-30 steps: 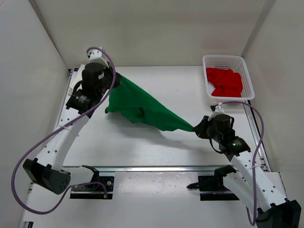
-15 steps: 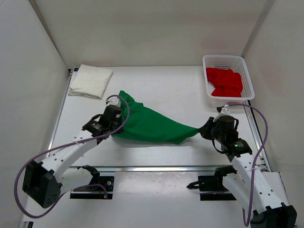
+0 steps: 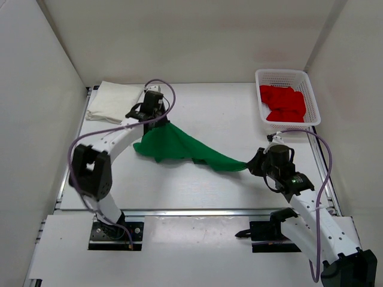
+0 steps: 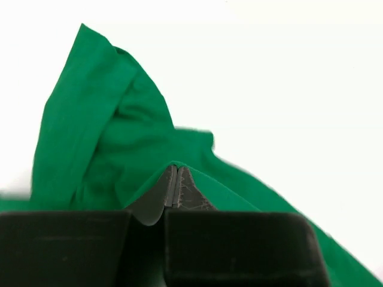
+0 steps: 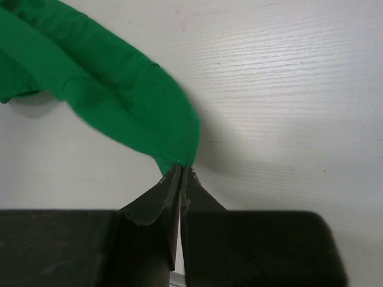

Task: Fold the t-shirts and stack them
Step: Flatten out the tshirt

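The bright green t-shirt (image 3: pixel 179 143) hangs stretched between my two grippers over the middle of the table. My left gripper (image 3: pixel 157 121) is shut on its far-left corner, and the cloth (image 4: pixel 119 149) bunches in front of the closed fingertips (image 4: pixel 173 173). My right gripper (image 3: pixel 250 162) is shut on the opposite corner, where the green cloth (image 5: pixel 119 101) tapers into the pinched tips (image 5: pixel 181 170). The cream-white t-shirt (image 3: pixel 114 101) lies folded at the far left. The red t-shirt (image 3: pixel 282 103) is crumpled inside the basket.
A white mesh basket (image 3: pixel 287 76) stands at the far right corner. White walls enclose the table on three sides. A metal rail (image 3: pixel 197 211) runs along the near edge by the arm bases.
The left gripper has come down at the far left, by the cream shirt, still holding its corner of the green shirt. The right gripper has barely moved.
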You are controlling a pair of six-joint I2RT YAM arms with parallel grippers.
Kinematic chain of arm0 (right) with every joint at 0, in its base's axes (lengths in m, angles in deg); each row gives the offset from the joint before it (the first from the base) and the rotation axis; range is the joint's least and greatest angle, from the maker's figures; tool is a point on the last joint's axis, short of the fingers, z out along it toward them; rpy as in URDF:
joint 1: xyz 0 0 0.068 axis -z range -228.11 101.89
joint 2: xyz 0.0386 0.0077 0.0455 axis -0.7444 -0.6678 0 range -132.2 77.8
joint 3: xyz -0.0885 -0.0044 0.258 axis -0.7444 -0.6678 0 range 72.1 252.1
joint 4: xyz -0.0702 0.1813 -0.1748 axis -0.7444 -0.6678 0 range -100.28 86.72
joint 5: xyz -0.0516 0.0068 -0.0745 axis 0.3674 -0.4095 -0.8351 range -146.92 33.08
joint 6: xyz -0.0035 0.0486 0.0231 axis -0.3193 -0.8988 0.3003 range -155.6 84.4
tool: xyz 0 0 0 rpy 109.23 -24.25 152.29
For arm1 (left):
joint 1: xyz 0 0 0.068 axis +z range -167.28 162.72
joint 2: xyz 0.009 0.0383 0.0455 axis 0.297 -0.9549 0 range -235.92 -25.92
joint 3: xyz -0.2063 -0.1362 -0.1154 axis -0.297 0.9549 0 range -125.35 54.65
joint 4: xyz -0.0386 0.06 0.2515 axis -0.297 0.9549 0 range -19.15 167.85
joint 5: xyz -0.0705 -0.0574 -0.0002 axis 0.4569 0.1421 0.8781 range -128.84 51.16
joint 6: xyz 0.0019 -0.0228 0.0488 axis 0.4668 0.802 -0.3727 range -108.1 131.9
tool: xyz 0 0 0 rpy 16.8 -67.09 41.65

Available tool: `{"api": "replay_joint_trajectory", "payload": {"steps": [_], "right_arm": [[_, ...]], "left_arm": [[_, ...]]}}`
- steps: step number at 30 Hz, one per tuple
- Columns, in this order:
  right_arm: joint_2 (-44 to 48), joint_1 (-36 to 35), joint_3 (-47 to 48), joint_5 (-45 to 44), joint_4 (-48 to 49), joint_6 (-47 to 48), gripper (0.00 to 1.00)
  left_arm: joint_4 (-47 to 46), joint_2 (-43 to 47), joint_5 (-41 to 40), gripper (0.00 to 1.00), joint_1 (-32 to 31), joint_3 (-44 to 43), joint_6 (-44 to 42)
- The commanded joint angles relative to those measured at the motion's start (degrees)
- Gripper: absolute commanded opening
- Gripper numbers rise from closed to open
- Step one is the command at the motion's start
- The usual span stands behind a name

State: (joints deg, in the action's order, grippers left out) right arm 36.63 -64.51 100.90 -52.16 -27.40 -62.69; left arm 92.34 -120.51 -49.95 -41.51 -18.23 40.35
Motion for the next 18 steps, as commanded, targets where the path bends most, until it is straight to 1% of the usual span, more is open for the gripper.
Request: {"api": "replay_joint_trajectory", "payload": {"steps": [1,3,5,6,8,9,10,11,12,13,14,15,17,18], "right_arm": [[0.7,0.5,1.1,-0.4,2.8,-0.2,0.0],[0.2,0.4,1.1,-0.2,2.9,-0.2,0.0],[0.2,-0.3,0.8,-0.2,2.9,-0.2,0.0],[0.3,-0.2,0.6,0.0,3.5,-0.5,0.0],[0.1,-0.4,0.1,0.0,4.2,-0.2,0.0],[-0.1,-0.5,0.3,0.7,4.4,0.3,0.01],[-0.5,-0.6,0.0,1.1,5.1,0.0,0.0],[-0.9,-0.5,0.1,1.9,5.4,0.4,0.0],[-1.3,-0.7,-0.1,2.3,5.7,0.5,0.0],[-1.5,-0.7,-0.1,2.5,6.2,0.5,0.0],[-1.8,-1.0,-0.2,3.5,6.9,0.4,0.0],[-1.7,-1.0,-0.4,3.6,7.1,0.5,0.0],[-2.0,-1.2,-0.5,4.6,7.4,0.5,0.0],[-2.1,-1.2,-0.5,4.8,7.9,0.7,0.0]], "left_arm": [[0.5,-8.0,6.4,0.02,1.6,-4.9,-0.9],[-2.7,-6.8,5.6,0.1,0.0,-2.9,-0.7],[-7.5,-2.8,7.1,0.34,0.5,0.4,0.0],[-8.5,-0.8,9.1,0.51,1.3,3.1,0.8],[-10.4,3.7,10.8,0.62,7.1,7.4,2.5],[-13.4,7.9,13.6,0.63,10.6,12.3,4.1],[-16.1,12.4,14.8,0.58,12.7,17.8,6.5],[-17.0,14.5,15.8,0.53,15.8,23.3,7.9],[-17.2,19.0,15.4,0.47,18.8,25.7,8.4],[-17.8,23.3,15.2,0.43,20.1,30.2,9.2],[-18.6,25.1,14.8,0.42,22.0,34.7,10.1],[-19.7,28.7,14.2,0.4,23.5,36.8,10.5],[-20.5,31.8,13.1,0.43,24.1,43.1,11.6],[-20.8,32.0,13.0,0.48,24.1,43.8,11.8]]}}
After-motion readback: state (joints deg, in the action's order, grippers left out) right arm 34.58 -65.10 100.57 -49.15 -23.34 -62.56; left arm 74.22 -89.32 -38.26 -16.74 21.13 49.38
